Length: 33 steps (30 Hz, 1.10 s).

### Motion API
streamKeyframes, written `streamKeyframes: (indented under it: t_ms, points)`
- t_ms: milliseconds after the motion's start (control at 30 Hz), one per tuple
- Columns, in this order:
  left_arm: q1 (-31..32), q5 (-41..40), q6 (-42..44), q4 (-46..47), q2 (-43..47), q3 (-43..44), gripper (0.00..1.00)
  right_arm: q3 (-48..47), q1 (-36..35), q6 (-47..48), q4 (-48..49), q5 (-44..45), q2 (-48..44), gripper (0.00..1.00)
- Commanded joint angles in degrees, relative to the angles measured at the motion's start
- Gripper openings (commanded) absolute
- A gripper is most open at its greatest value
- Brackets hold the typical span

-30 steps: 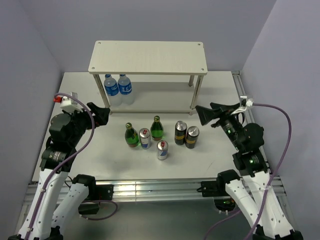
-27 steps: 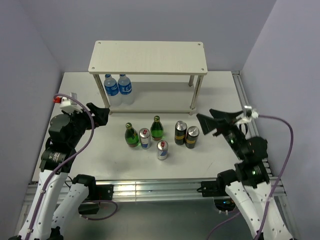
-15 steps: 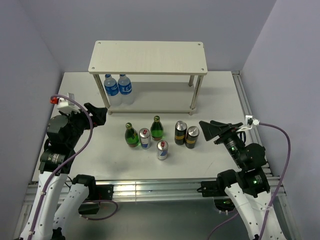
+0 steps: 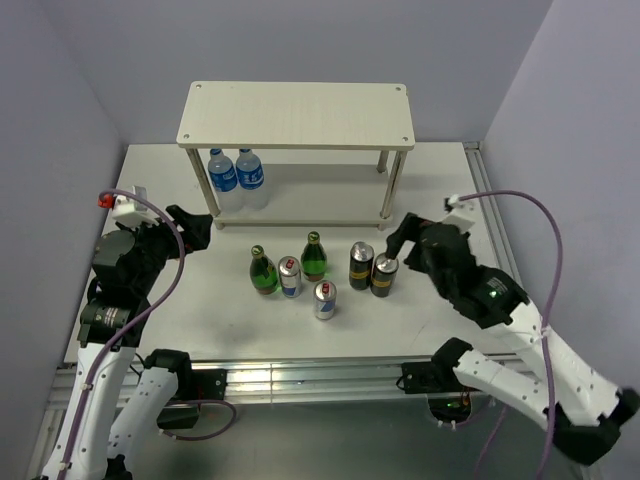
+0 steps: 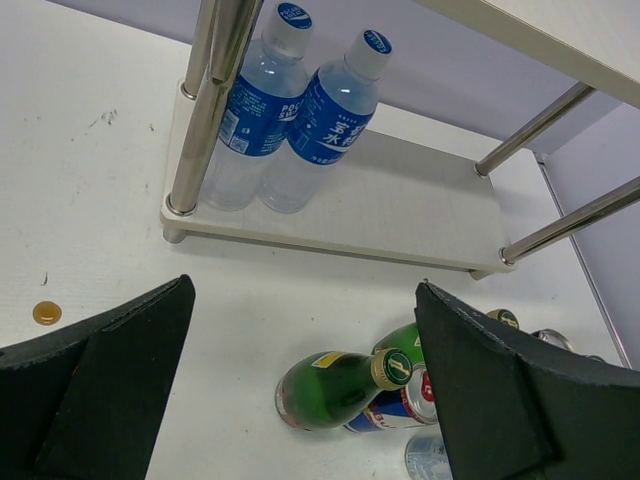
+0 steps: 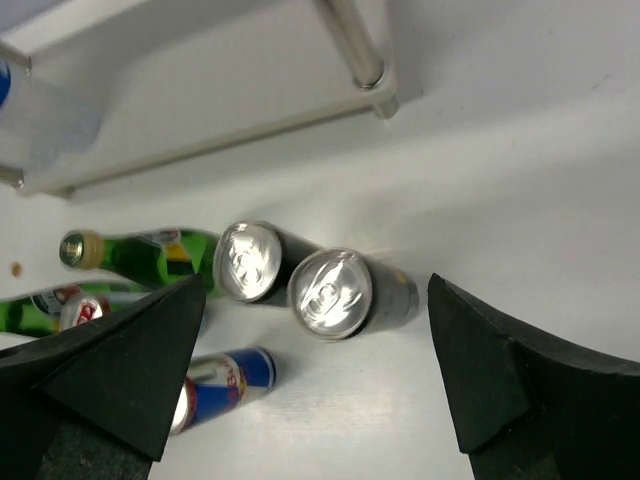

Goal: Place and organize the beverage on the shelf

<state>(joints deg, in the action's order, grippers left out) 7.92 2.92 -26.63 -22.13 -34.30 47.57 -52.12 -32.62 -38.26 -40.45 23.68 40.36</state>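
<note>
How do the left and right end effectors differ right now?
Position: the right end effector hovers over the right-hand black can; the left end effector hangs well left of the green bottles. Aim: the right looks slantwise down at that can; the left angles toward the shelf, at its lower board. Both are open and empty.

From above and behind the arms, one camera takes in the whole tabletop [image 4: 200, 310], with the shelf [image 4: 296, 115] farthest. Both wrist cameras sit close before the shelf's lower board, sharing the green bottles [image 5: 335, 385].
</note>
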Motion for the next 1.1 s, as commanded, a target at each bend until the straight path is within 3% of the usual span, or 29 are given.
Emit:
streamKeyframes:
  t_ms: [0,100,233,267,433,533,600,667,833,1067]
  points:
    - [-0.4,-1.1,0.5,0.8,0.1,0.0,0.99,-5.4,-16.9,-9.5,-8.5,25.5,1.5,0.99]
    - [-0.5,-0.5,0.6,0.9,0.1,0.0,0.99,-4.1,-29.5,-20.4,-13.9,29.3,2.7,0.99]
    - [-0.5,0.2,0.6,1.1,0.6,-0.1,0.99,2.3,-42.7,-40.8,-22.5,34.8,3.5,0.98]
    - [-0.5,0.3,0.6,1.2,0.6,-0.1,0.99,3.2,-47.7,-50.1,-26.7,35.4,4.1,0.98]
    - [-0.6,1.7,1.0,1.7,0.9,-0.3,0.99,5.5,-54.5,-68.2,-32.6,35.3,15.4,1.00]
    - [-0.6,1.9,1.1,1.6,1.3,-0.3,0.99,7.5,-54.9,-71.3,-31.1,36.3,18.9,1.00]
    - [-0.6,2.5,1.3,1.7,1.5,-0.5,0.99,10.7,-54.7,-71.0,-27.7,38.1,17.7,1.00]
    - [-0.6,2.9,1.3,1.8,1.7,-0.6,0.99,13.0,-52.7,-64.0,-20.3,37.6,15.0,1.00]
    - [-0.7,3.3,1.6,1.7,1.7,-0.6,0.99,22.7,-38.6,-39.2,4.7,31.1,8.3,1.00]
    - [-0.7,3.4,1.6,1.8,2.4,-0.6,0.99,25.0,-28.9,-30.4,15.1,27.2,12.7,1.00]
